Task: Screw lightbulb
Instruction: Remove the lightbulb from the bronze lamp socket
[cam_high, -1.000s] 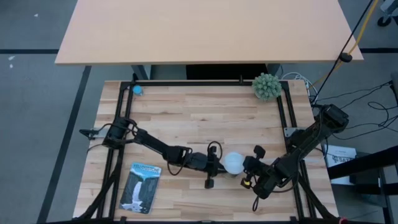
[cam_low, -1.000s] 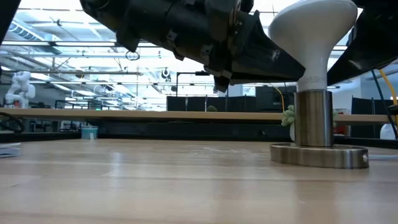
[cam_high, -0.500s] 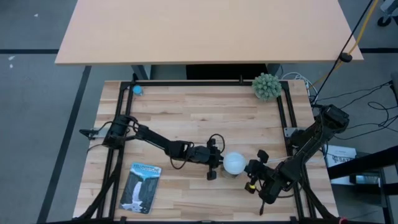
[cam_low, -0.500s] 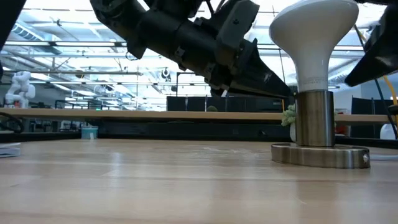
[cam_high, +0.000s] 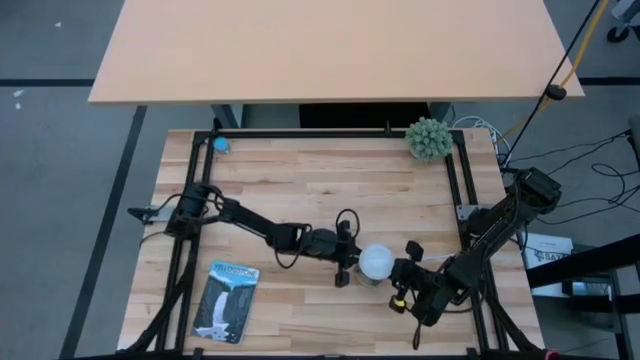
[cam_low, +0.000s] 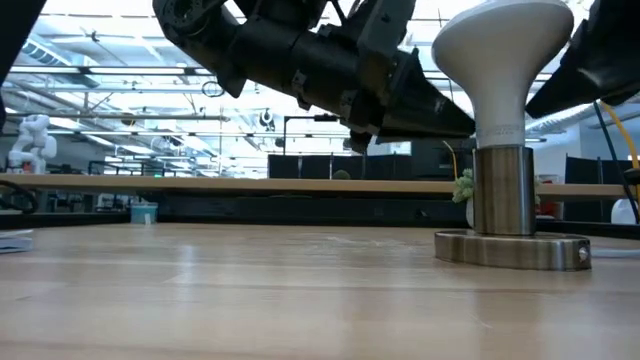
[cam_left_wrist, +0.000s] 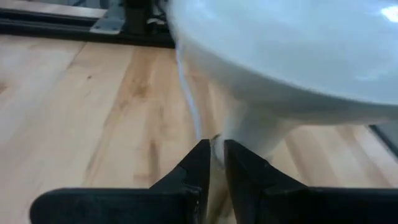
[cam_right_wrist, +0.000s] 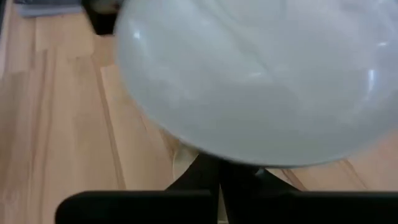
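The lightbulb (cam_low: 505, 62) stands upright with its neck set in a metal socket (cam_low: 503, 190) whose round flat base (cam_low: 513, 250) rests on the wooden tabletop (cam_high: 320, 190). Only the low view shows this whole stack; from above the high view shows mainly the white globe (cam_high: 375, 262), with the socket mostly hidden beneath it. The high view instead sorts out the arms: the left hand (cam_high: 345, 265) reaches the bulb from one side, and the right hand (cam_high: 402, 275) sits just beside the bulb on the opposite side. The left wrist view shows that hand's two dark fingers (cam_left_wrist: 199, 168) nearly together, a thin gap between them, their tips at the bulb's neck (cam_left_wrist: 255, 134) below the globe; whether they pinch anything there I cannot tell. In the right wrist view the globe (cam_right_wrist: 261, 81) fills the scene, and the right hand's fingers (cam_right_wrist: 217, 180) are clenched together just under it, grasping nothing. Farther from the bulb, the high view shows a booklet (cam_high: 225, 300) beyond the left arm, a green spiky ball (cam_high: 428, 138) at the tabletop's far corner, and a small blue object (cam_high: 221, 145) at the other far corner.
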